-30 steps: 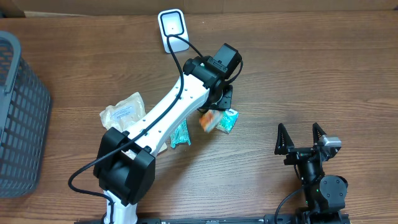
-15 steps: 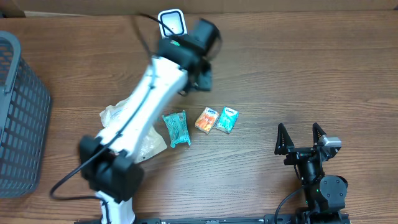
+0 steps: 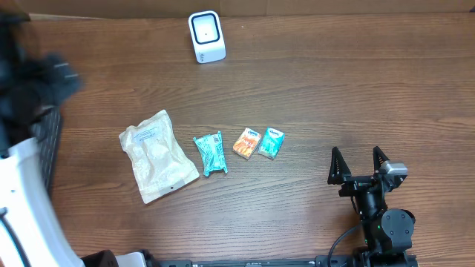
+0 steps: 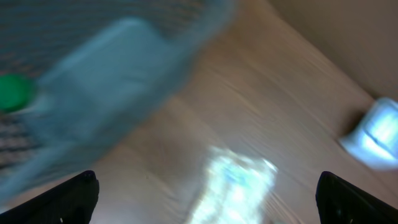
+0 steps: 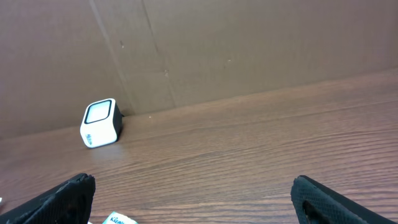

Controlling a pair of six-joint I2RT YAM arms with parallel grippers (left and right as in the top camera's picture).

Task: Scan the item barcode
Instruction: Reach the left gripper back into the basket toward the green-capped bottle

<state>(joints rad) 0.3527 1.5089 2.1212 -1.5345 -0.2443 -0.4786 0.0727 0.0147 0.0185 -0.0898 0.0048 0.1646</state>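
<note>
— What are you counting?
— I'm counting one scanner (image 3: 206,36), far; four items: pouch (image 3: 157,155), packet (image 3: 211,153), orange pack (image 3: 246,142), teal pack (image 3: 271,142).
— The orange one?
— Lying mid-table beside the teal pack, long axis near-far, tipping right. My left pincer (image 4: 211,196) and right pincer (image 3: 359,165) are gaping, empty.

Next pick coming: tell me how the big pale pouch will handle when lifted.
The pale pouch looks like crinkled soft film, so probably floppy, sagging if gripped at one edge. It lies flat, so unlikely to roll; its glossy surface may slip.
</note>
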